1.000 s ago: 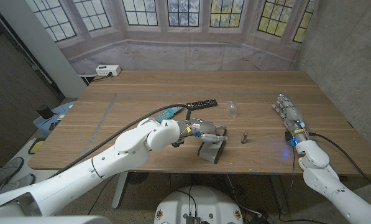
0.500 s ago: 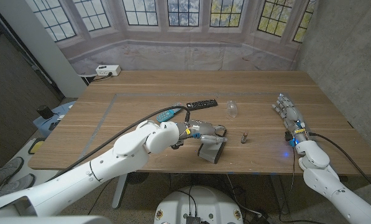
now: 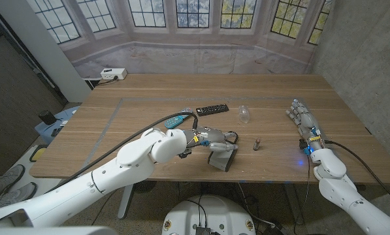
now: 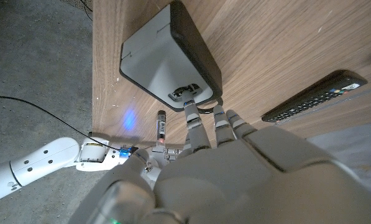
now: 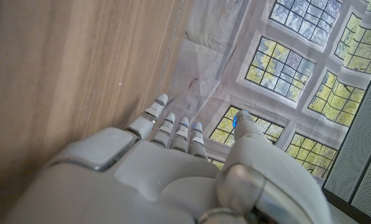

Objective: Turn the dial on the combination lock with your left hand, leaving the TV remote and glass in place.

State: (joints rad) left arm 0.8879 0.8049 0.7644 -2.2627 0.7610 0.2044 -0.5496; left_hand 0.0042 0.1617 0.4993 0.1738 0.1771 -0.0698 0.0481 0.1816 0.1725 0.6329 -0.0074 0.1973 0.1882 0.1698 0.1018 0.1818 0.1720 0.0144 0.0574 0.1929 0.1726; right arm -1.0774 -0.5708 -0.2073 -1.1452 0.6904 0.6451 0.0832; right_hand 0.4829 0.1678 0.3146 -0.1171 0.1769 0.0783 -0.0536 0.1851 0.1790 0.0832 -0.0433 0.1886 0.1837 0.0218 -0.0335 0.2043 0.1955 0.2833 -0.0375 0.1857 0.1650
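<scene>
Grey box-shaped combination lock with black back (image 3: 222,156) sits near front edge of wooden counter (image 3: 149,104), centre. Left hand (image 3: 211,138) at lock's 12 o'clock, fingertips (image 4: 189,110) touching dial recess (image 4: 186,93); grip on dial: cannot tell. Black TV remote (image 3: 211,109) and clear glass (image 3: 245,114) farther out at 12–1 o'clock, apart from hand. Right hand (image 3: 303,117) at 3 o'clock, well apart, fingers extended, holding nothing.

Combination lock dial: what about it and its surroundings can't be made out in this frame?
- Dial digits on the combination lock: too small, left wrist view.
- Left hand contact with the dial: its own fingers cover it.
- Glass: transparent and small, head view; upright or on its side unclear.
- Small dark object: too small to identify.
</scene>
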